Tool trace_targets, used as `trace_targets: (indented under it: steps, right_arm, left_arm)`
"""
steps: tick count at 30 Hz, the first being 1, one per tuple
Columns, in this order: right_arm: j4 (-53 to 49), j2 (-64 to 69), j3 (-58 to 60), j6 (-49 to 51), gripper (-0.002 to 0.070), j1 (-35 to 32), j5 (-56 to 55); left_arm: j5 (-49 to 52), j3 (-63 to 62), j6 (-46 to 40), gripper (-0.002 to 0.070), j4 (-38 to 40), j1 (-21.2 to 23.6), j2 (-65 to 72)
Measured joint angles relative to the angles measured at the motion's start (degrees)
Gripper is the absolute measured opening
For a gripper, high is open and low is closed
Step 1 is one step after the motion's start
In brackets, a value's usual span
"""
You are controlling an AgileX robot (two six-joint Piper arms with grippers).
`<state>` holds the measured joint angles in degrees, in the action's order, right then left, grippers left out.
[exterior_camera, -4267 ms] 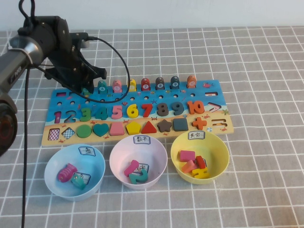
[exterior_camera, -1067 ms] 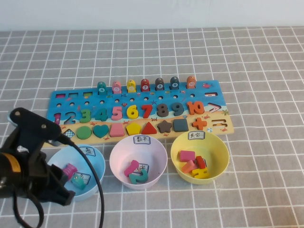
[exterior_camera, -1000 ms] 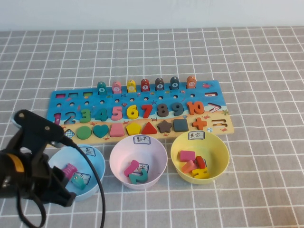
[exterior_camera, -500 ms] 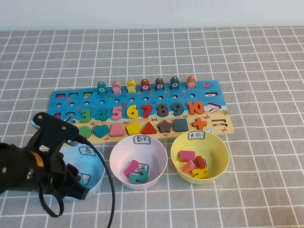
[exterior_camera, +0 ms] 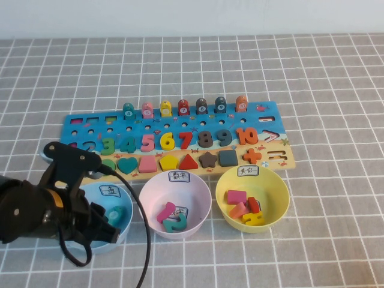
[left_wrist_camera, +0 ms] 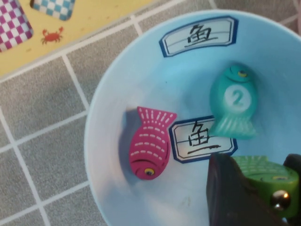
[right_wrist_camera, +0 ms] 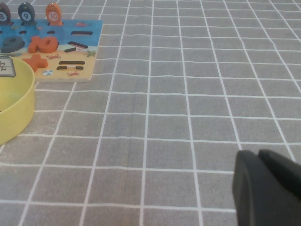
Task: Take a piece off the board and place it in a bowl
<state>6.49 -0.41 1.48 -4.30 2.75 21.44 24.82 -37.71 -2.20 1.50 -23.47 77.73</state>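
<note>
The small green fish-shaped wooden piece [left_wrist_camera: 263, 175], fin lines on its tail, sits clamped between the left gripper's [left_wrist_camera: 256, 195] fingers over the light blue round plastic bowl [left_wrist_camera: 108, 141], beside a teal fish [left_wrist_camera: 233, 101] and a pink striped fish [left_wrist_camera: 148, 148]. The right gripper [right_wrist_camera: 265, 188] hovers over the table [right_wrist_camera: 188, 117], far right of the blue board [exterior_camera: 180, 141]; its fingers look pressed together.

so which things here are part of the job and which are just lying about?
In the job:
- green fish, between the left gripper fingers, over the blue bowl
- blue bowl
- board

Lying about:
- teal fish and pink fish, in the blue bowl
- pink bowl
- yellow bowl
- right gripper, parked low over bare table, away from the board
</note>
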Motion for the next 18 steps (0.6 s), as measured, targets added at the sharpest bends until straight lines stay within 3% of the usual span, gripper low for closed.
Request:
trace_targets:
  steps: [18]
  right_arm:
    - [0.0, 0.0, 0.0, 0.0, -0.0018, 0.0, 0.0]
  left_arm:
    - [1.53, 0.0, 0.12, 0.019, 0.0, 0.0, 2.11]
